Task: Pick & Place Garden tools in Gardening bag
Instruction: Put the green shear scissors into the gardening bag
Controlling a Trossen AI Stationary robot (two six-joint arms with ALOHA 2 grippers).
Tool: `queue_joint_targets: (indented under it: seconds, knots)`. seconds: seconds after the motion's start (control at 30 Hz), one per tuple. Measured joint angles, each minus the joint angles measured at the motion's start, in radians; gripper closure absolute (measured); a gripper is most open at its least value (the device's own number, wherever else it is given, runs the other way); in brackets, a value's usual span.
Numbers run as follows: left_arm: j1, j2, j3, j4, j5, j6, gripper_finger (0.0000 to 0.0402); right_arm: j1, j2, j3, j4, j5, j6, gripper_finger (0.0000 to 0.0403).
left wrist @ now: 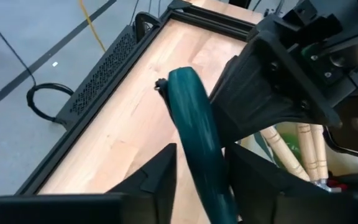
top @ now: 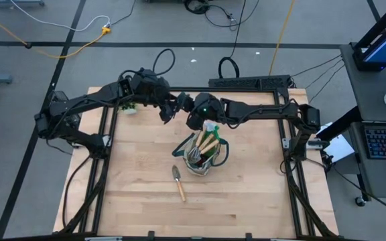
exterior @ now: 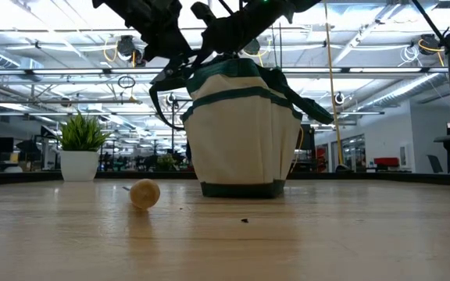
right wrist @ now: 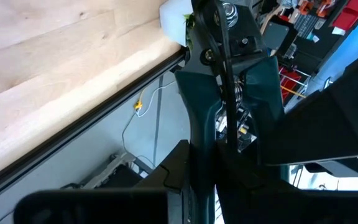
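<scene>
The bag stood upright near the middle of the table, and wooden handles of several tools stuck up from it. One trowel lay flat on the boards just beside the bag, not touching it, blade toward the bag. The left gripper hung above the far side of the bag, its fingers narrow around a green handle. The right gripper, close beside it, was clamped on the second handle. I judge the bag to be soft and light: its canvas would sag and the mouth fold shut, so the straps were a sensible place to hold it. The trowel looked stiff and fairly light. Its round wooden grip was smooth and might roll, so it should be pinched across the wood near the middle. The thin metal blade would be a poor place to grasp.
</scene>
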Motion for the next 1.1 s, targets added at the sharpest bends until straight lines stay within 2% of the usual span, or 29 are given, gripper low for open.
queue_joint_targets:
  seconds: [0.23, 0.43, 0.53, 0.67, 0.8, 1.1]
  knots:
    - [0.0, 0.003, 0.0, -0.031, 0.017, -0.014, 0.0329, 0.012, 0.0, -0.002, -0.001, 0.004, -0.001, 0.0363]
    - [-0.001, 0.003, 0.0, -0.04, 0.018, -0.033, 0.0329, 0.013, 0.0, -0.002, 0.0, 0.001, 0.038, 0.0359]
    - [-0.003, 0.003, 0.0, -0.045, 0.015, -0.033, 0.0329, 0.013, 0.0, -0.002, 0.004, 0.015, 0.112, 0.0323]
    - [-0.003, 0.005, 0.0, -0.072, -0.023, -0.035, 0.0329, 0.013, 0.0, -0.002, 0.015, 0.092, 0.168, 0.0271]
    - [-0.003, 0.006, 0.0, -0.125, -0.089, -0.048, 0.0329, 0.006, 0.0, -0.002, 0.011, 0.171, 0.173, 0.0243]
    - [-0.003, 0.006, -0.002, -0.168, -0.179, -0.054, 0.0329, -0.043, -0.002, 0.0, 0.0, 0.276, 0.303, 0.0231]
